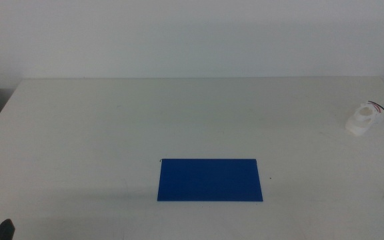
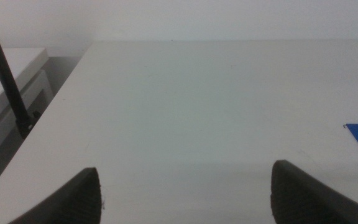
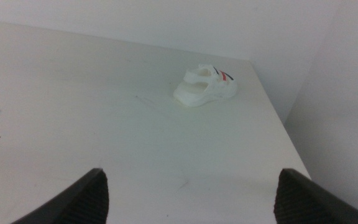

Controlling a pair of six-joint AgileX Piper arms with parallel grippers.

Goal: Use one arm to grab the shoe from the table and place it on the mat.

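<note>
Both end effectors raised w/ jaws spread, left (image 2: 185,193), right (image 3: 191,196); shoe (image 3: 205,86) untouched, off mat (image 1: 209,179).

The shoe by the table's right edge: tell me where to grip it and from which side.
Grip the shoe across its thick white sole, the right gripper coming from above with open jaws spanning its narrow width. It stands upright on the table, and its straps look too thin.

We saw bright, even, diffuse light over the white desk (image 1: 112,127), with no glare. All three views were soft and low in contrast. A faint shadow band ran just before the blue mat (image 1: 209,179). The shoe (image 3: 205,86) nearly washed into the desk. In both wrist views the dark jaws were blurred.
</note>
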